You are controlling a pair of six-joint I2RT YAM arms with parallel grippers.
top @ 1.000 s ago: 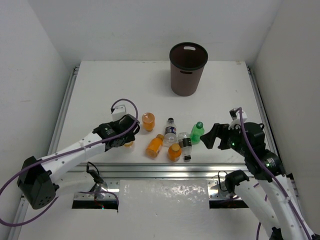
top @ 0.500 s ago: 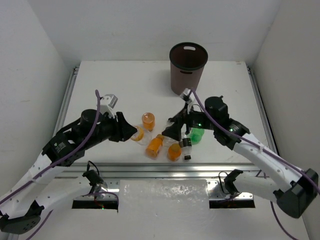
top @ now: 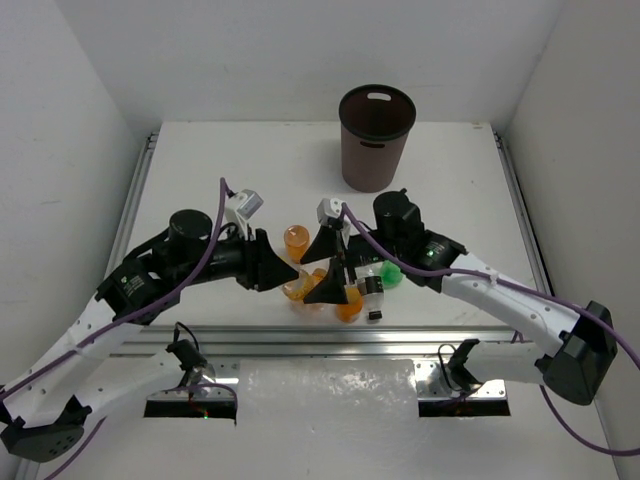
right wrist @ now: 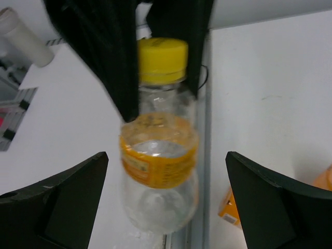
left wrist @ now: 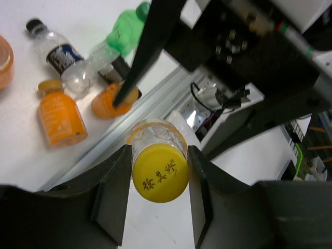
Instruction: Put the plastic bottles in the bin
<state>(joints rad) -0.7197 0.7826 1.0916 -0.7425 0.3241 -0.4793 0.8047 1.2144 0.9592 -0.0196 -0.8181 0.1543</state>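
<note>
- My left pincer (left wrist: 159,158) is clamped on the yellow-capped bottle (right wrist: 160,150), which it has lifted above the middle of the near edge.
- My right pincer (right wrist: 165,161) has swung in from the near right corner, jaws spread wide around that bottle, not touching.
- I read this as a handover. The bin (top: 372,165) waits at the far edge, and the other bottles (top: 296,241) are untouched.

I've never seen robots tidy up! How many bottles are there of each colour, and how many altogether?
Orange bottles: 3
Green bottle: 1
Clear bottle with yellow cap: 1
Clear bottles with dark caps: 2
Total: 7 bottles
</note>
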